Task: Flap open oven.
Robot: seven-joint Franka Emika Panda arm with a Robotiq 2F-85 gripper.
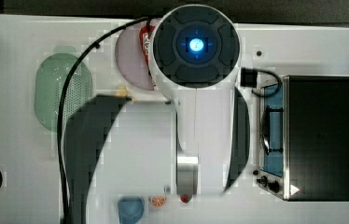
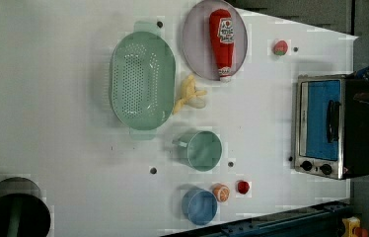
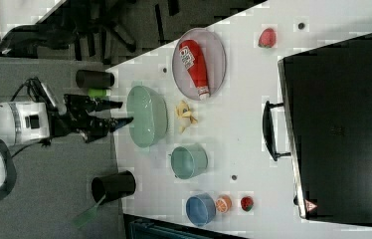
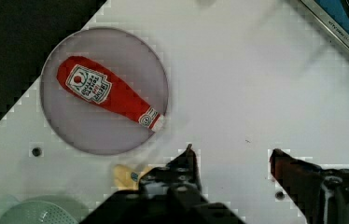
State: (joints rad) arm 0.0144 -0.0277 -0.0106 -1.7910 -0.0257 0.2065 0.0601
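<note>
Left view: a ketchup bottle (image 2: 222, 43) is seen lying on the grey plate (image 2: 193, 42), while the green colander (image 2: 142, 80), teal cup (image 2: 202, 150) and blue bowl (image 2: 200, 207) are seen holding nothing. The oven (image 2: 330, 126) is placed at the left view's right, door shut. The gripper (image 4: 231, 156) is held open above bare table (image 4: 238, 84), gripping nothing.

Blue-glazed, black-topped oven (image 2: 333, 126); red ketchup bottle (image 2: 222, 43)
</note>
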